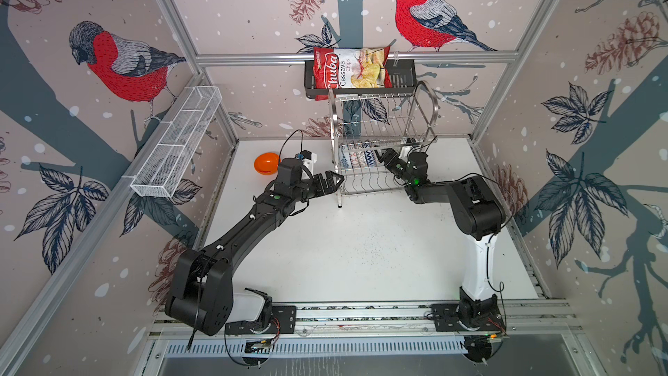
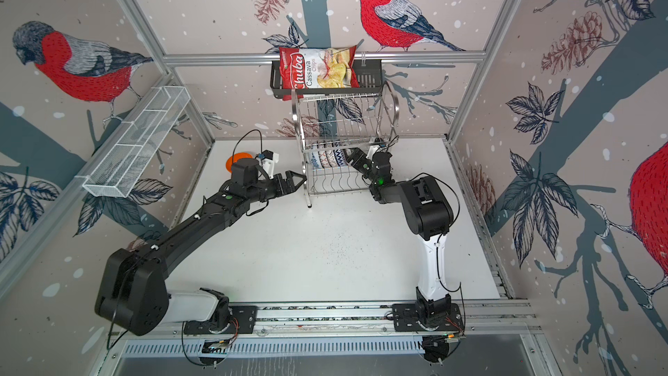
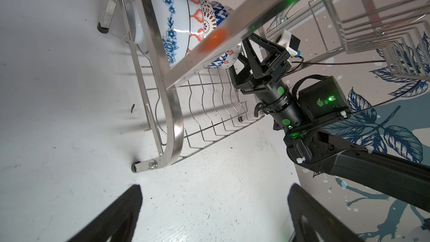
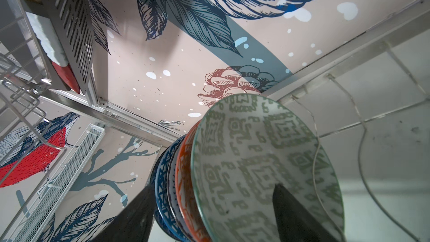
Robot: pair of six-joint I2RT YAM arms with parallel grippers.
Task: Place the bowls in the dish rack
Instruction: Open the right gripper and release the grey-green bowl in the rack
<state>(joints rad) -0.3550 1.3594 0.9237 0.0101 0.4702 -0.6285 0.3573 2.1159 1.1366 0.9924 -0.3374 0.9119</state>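
Note:
The steel-wire dish rack point(image 1: 427, 103) point(image 2: 393, 103) stands at the back of the table. Several patterned bowls stand on edge in its lower tier: blue-floral point(image 3: 167, 19), red-white point(image 3: 195, 17), dotted point(image 3: 207, 17) and blue point(image 3: 218, 11). The grey-green bowl point(image 4: 256, 154) is the nearest to my right gripper point(image 4: 214, 186) point(image 1: 380, 157). That gripper is open inside the tier, one finger in front of this bowl's face and the other beyond the row. The orange bowl point(image 1: 266, 164) point(image 2: 236, 158) lies on the table left of the rack. My left gripper point(image 1: 334, 179) point(image 3: 215, 187) hangs open and empty by the rack's left end.
A black shelf point(image 1: 401, 74) with a chips bag point(image 1: 352, 68) hangs on the back wall just above the rack. A long white mesh basket point(image 1: 177, 142) is fixed to the left wall. Patterned walls close in the table on three sides.

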